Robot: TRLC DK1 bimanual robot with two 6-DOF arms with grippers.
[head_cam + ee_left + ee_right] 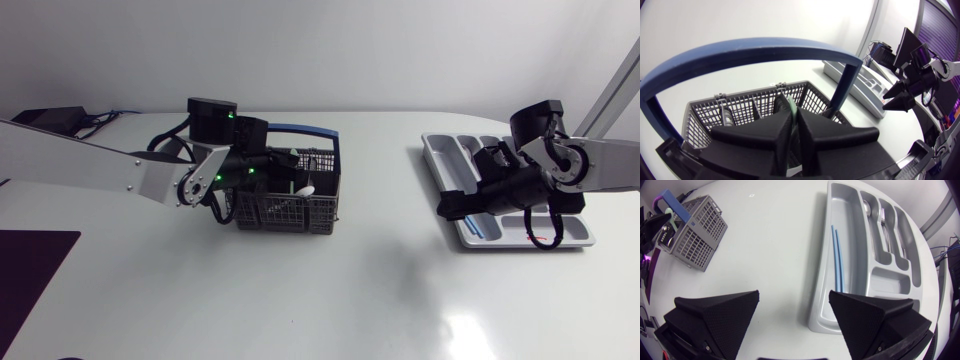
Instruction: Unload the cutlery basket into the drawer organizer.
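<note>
My left end effector inside the grey cutlery basket, fingers clamped on a pale green utensil, my right end effector spread apart over the desk, beside the drawer organizer holding two blue sticks and metal cutlery

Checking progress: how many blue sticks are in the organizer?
2. Both blue sticks lie side by side in the long outer compartment of the organizer; others may be hidden in the basket.

Left jaws pinched together, right jaws — spread
</note>
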